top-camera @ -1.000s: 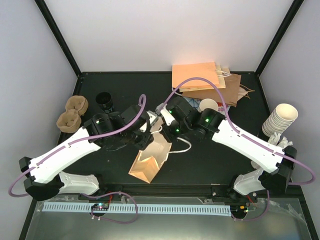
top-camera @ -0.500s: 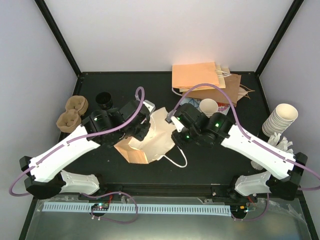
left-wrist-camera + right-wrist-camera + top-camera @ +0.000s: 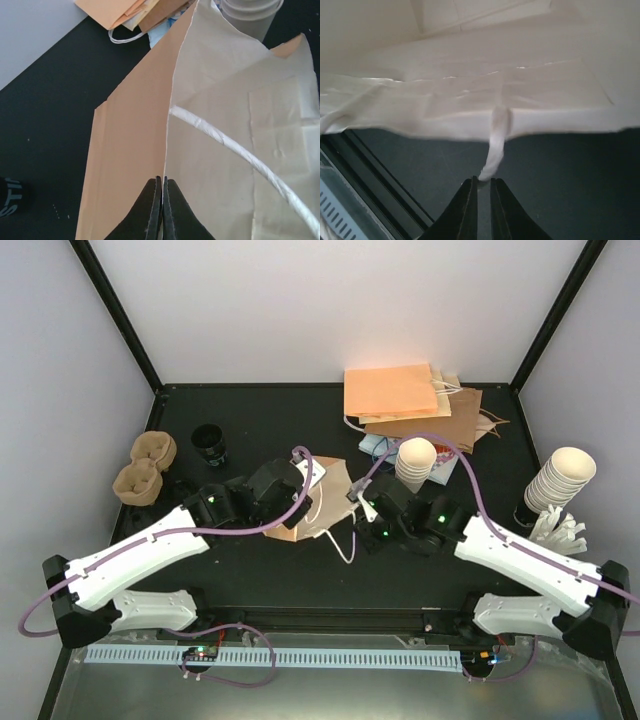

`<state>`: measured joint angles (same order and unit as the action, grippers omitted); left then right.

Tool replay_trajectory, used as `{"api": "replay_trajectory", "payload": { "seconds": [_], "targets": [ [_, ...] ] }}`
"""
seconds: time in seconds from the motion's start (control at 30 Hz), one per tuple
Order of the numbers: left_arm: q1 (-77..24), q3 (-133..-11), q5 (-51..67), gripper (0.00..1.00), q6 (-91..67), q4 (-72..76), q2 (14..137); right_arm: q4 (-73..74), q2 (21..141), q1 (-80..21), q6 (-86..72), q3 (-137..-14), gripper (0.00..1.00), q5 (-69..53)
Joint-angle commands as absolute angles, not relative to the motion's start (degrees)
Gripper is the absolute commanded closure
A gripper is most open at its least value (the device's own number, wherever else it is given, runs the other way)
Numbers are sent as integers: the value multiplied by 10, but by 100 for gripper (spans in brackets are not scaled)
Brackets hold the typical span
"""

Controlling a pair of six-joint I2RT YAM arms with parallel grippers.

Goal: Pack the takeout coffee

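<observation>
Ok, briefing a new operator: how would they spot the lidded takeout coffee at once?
Look to the left rear of the black table, right of the two brown moulded-pulp carrier trays. The takeout coffee cup stands alone there; its round black lid sets it apart from the lidless white paper cup stacks on the right.

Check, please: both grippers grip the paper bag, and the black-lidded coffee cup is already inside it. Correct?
Only the cup is wrong: the black-lidded coffee cup stands on the table, apart from the paper bag, as the top external view shows.
</observation>
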<state>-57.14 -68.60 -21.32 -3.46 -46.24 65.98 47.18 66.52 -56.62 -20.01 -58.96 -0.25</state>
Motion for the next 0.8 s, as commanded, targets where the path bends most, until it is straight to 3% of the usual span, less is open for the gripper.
{"api": "replay_trajectory", "payload": {
  "seconds": [0.0, 0.27, 0.53, 0.57, 0.67, 0.77],
  "targets": [
    [-577, -676, -191, 98, -15, -411, 644, 420, 603, -569, -217, -582, 87, 33],
    [-581, -697, -190, 96, -6, -437, 647, 444, 526, -569, -199, -592, 82, 56],
    [-593, -732, -219, 96, 35, -446, 652, 373, 523, -570, -188, -616, 81, 9],
    [-595, -736, -224, 96, 39, -448, 652, 362, 530, -570, -188, -618, 82, 7],
    [-600, -746, -236, 95, 46, -452, 653, 332, 560, -569, -201, -630, 98, 20],
    [-602, -749, -248, 95, 50, -456, 652, 321, 597, -570, -216, -648, 99, 18]
  ]
}}
